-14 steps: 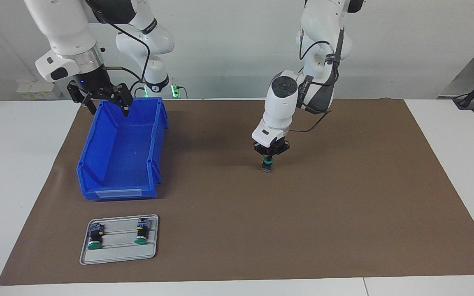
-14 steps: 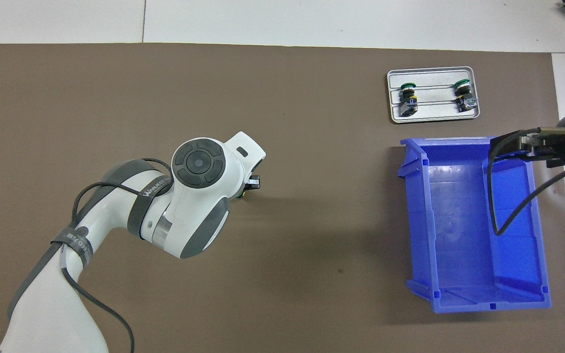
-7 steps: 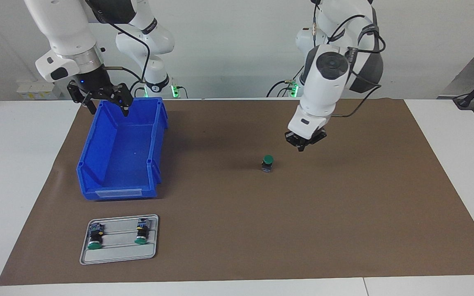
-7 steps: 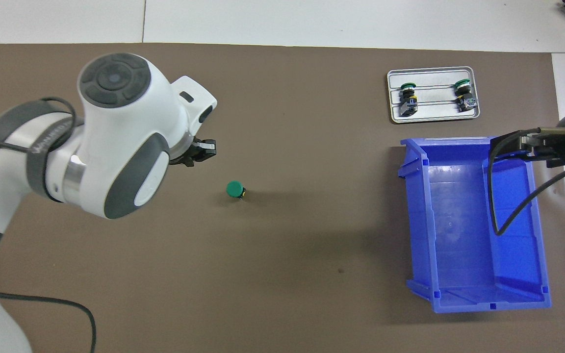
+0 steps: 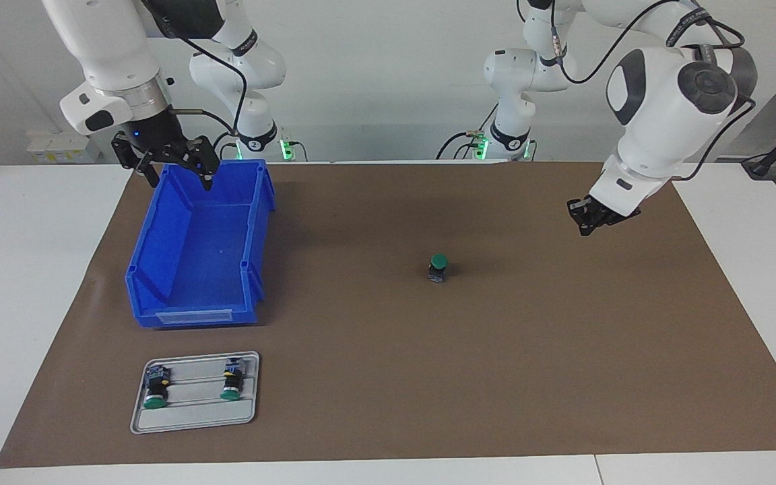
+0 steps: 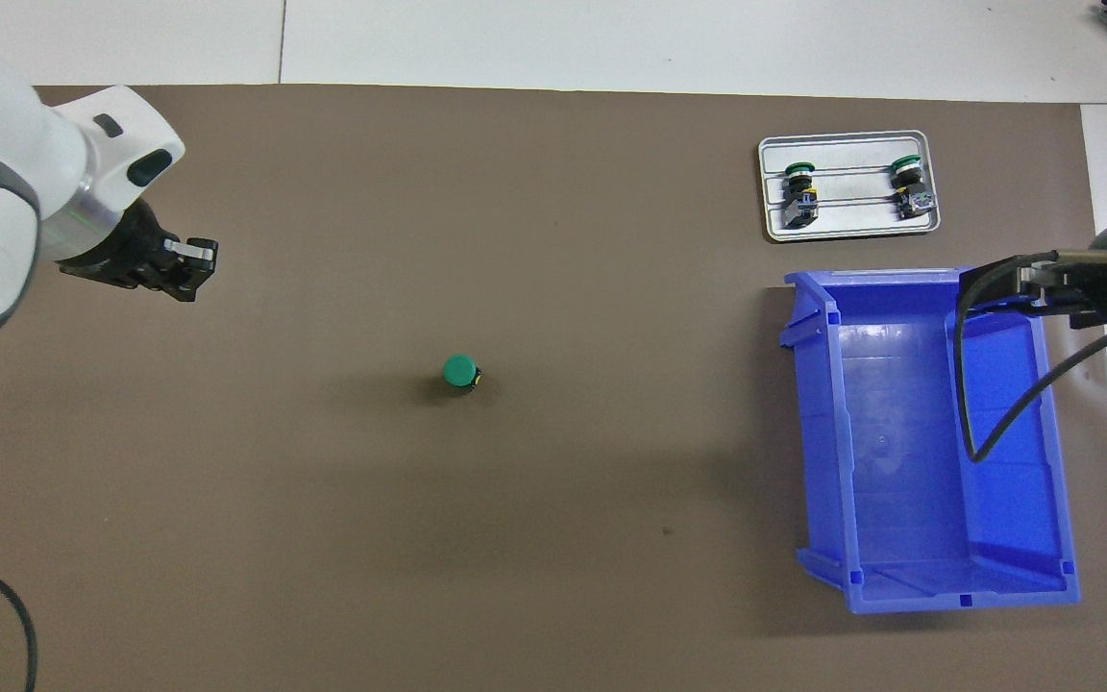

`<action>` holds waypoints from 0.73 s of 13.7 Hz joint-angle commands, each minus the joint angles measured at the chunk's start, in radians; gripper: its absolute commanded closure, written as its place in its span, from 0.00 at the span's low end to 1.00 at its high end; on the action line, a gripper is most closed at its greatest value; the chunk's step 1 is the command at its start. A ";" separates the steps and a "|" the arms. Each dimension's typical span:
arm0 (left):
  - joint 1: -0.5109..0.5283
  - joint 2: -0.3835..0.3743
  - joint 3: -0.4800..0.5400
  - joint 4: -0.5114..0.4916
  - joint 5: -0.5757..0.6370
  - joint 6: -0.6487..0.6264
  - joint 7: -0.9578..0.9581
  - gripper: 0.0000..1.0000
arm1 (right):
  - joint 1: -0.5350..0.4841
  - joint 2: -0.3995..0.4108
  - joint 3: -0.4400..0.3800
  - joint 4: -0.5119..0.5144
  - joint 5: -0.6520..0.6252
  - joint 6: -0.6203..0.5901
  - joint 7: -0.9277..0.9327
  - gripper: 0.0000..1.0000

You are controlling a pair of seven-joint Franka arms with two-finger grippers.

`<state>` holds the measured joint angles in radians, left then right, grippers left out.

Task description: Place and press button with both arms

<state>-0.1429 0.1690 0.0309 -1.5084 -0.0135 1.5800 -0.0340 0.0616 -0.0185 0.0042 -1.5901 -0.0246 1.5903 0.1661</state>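
Button point(image 5: 438, 263) is seen upright on the brown mat point(image 5: 563, 350), green cap up, well apart from both sets of jaws. Left gripper point(image 5: 587, 228) is raised over bare mat, fingertips together, nothing held. Right gripper point(image 5: 176, 174) is held wide over the blue bin point(image 5: 159, 269)

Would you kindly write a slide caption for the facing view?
Green-capped button stands upright on the brown mat; left gripper shut above mat, right gripper open over blue bin.
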 commanded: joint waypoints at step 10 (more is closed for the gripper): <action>0.033 -0.091 -0.012 -0.038 -0.031 0.014 0.034 0.00 | 0.164 -0.026 0.010 -0.097 -0.001 0.112 0.317 0.02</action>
<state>-0.1162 0.1048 0.0220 -1.5101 -0.0332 1.5731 -0.0139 0.1843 -0.0187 0.0134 -1.6277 -0.0233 1.6489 0.3964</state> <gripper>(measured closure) 0.004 0.018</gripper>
